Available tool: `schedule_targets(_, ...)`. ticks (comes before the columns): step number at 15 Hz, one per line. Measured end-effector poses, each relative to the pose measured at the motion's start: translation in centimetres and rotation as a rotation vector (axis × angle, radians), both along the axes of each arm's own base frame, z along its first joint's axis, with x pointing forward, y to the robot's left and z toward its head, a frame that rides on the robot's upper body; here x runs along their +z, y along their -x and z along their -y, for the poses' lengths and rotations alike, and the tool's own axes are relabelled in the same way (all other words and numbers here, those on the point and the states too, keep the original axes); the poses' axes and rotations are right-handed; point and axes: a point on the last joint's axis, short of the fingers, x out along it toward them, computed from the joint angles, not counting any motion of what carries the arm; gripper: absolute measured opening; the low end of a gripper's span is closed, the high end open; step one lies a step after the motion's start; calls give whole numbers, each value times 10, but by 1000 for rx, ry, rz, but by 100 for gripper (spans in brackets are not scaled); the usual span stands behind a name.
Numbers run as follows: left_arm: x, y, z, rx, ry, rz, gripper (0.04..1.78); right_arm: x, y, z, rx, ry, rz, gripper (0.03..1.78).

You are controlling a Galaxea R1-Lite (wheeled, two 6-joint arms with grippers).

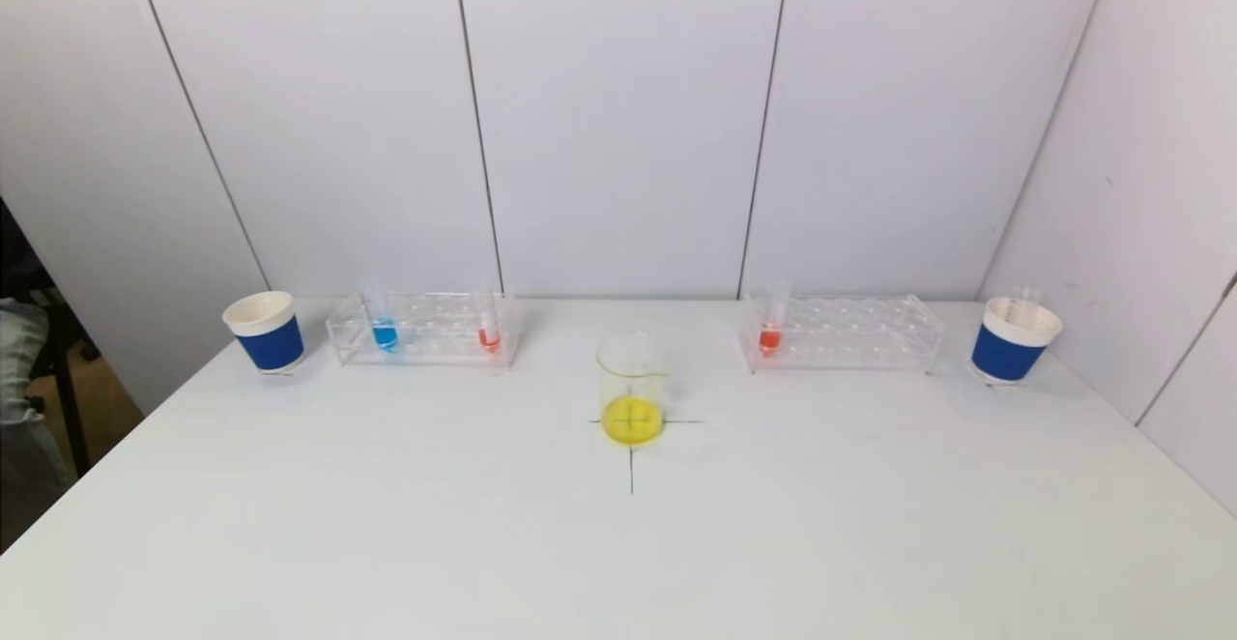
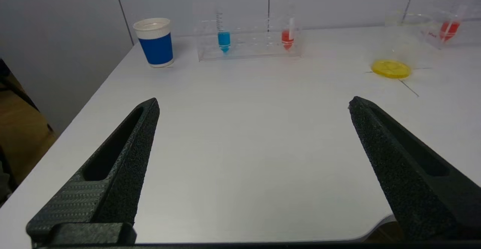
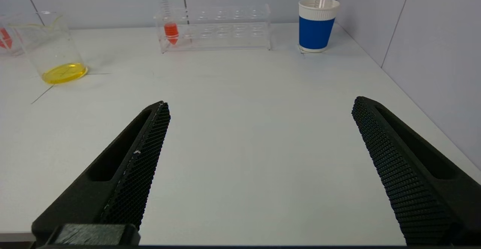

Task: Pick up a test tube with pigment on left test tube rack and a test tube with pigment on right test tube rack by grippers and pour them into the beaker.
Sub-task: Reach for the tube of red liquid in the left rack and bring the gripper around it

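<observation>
Head view is showing no arms, only the white table (image 1: 387,524) with the beaker (image 1: 633,389) at centre, yellow liquid in it, between the left rack (image 1: 425,329) and right rack (image 1: 841,333). Wrist views are showing both grippers instead: the left gripper (image 2: 253,104) and right gripper (image 3: 259,104) are hanging spread wide and empty over the near table edge, well apart from the blue tube (image 2: 224,40), red tube (image 2: 287,38) and right red tube (image 3: 171,32).

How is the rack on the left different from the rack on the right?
The left rack holds two filled tubes, a blue tube and a red tube; the right rack holds only one red-orange tube. Both are clear plastic, standing at the table's back edge.
</observation>
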Motion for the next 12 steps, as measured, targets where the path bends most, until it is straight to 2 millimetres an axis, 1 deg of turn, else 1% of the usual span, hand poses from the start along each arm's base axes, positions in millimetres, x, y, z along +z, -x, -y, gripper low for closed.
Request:
schedule_targets(2, 25, 6, 0, -4, -1, 28, 176, 0, 0, 0, 0, 0, 0, 176)
schedule_targets(4, 53, 7, 0, -9, -2, 47, 176, 0, 0, 0, 0, 0, 0, 176)
schedule_targets(6, 80, 2, 1, -43, -5, 47, 176, 0, 0, 0, 0, 0, 0, 176)
schedule_targets(7, 90, -2, 2, -67, -7, 38, 176, 0, 0, 0, 0, 0, 0, 176)
schedule_targets(8, 100, -8, 2, -97, -7, 25, 176, 0, 0, 0, 0, 0, 0, 176)
schedule_targets(10, 116, -27, 3, -148, -7, -6, 176, 0, 0, 0, 0, 0, -1, 176)
schedule_targets(12, 126, -54, 4, -189, -6, -37, 176, 0, 0, 0, 0, 0, 0, 176)
